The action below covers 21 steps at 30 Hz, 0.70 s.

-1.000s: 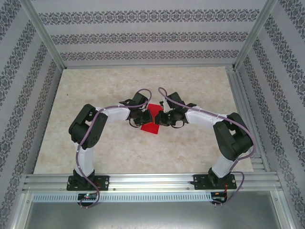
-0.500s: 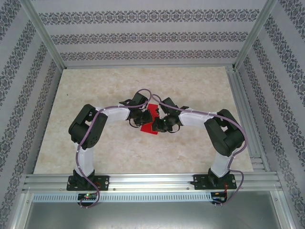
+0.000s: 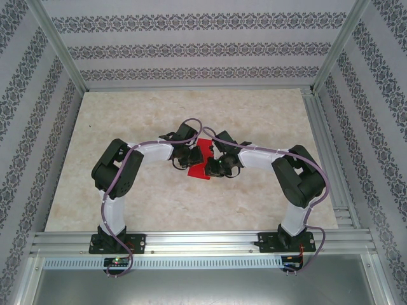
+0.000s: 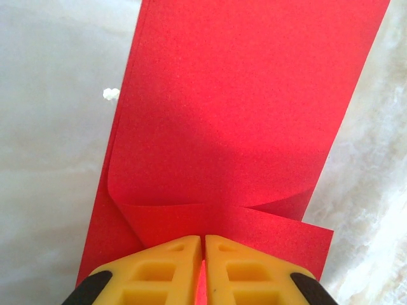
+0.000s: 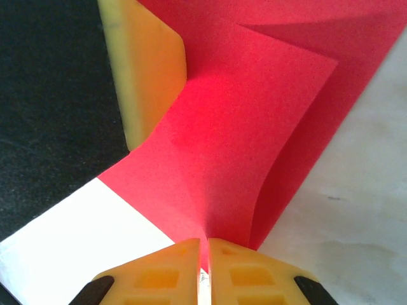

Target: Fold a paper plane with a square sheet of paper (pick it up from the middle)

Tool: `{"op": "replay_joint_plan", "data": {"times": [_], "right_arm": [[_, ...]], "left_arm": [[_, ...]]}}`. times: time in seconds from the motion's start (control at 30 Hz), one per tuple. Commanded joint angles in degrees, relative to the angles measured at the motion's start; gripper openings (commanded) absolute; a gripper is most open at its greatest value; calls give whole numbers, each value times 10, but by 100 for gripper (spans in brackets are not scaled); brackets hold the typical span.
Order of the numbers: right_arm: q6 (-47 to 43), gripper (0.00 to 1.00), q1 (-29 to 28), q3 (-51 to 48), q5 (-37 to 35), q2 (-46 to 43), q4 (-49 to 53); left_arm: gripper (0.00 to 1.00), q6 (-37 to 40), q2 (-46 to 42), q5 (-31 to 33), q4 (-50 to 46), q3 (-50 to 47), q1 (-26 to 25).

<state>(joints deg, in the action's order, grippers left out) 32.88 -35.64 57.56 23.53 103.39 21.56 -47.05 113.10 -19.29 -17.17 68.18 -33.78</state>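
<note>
- The left gripper (image 4: 204, 238) has its two yellow fingers (image 4: 162, 270) pressed together. A thin sliver of red is caught in the slit between them, so it is clamped on the near edge of the square sheet of paper (image 4: 241, 114).
- From that pinch the sheet runs straight away from the left wrist camera as a long red band. It is wider than the fingers on both sides and reaches the top of the view.
- Just past the left fingertips an upper layer curls over in a soft, uncreased bend. A flap lying over the band juts out to the right as a flat corner.
- The right gripper (image 5: 205, 241) is closed the same way, its yellow fingertips nipping a fold of the red paper between them.
- From the right pinch the paper rises and fans outward in a curved, doubled sheet, with one corner pointing to the right.
- At the upper left of the right wrist view, one yellow finger (image 5: 143, 70) of the left gripper lies against the sheet.
- From above, the two grippers meet tip to tip near the middle of the table (image 3: 127, 127). The red sheet sits between and partly under them, with some of it showing beyond the fingers and some nearer the arm bases.
- The sheet lies low over the pale marbled tabletop; whether its far end touches the surface cannot be told.
- A small white speck (image 4: 111, 94) lies on the table just left of the paper's left edge, apart from it.
</note>
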Motion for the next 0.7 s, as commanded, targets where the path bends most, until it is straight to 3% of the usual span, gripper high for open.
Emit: {"op": "replay_joint_plan", "data": {"times": [0.0, 0.67], "right_arm": [[-6, 13, -3, -5, -19, 7, 13], [-11, 13, -4, -16, -5, 21, 12]], "left_arm": [[13, -9, 17, 29, -32, -18, -4], [13, -9, 17, 32, -34, -20, -5]]}}
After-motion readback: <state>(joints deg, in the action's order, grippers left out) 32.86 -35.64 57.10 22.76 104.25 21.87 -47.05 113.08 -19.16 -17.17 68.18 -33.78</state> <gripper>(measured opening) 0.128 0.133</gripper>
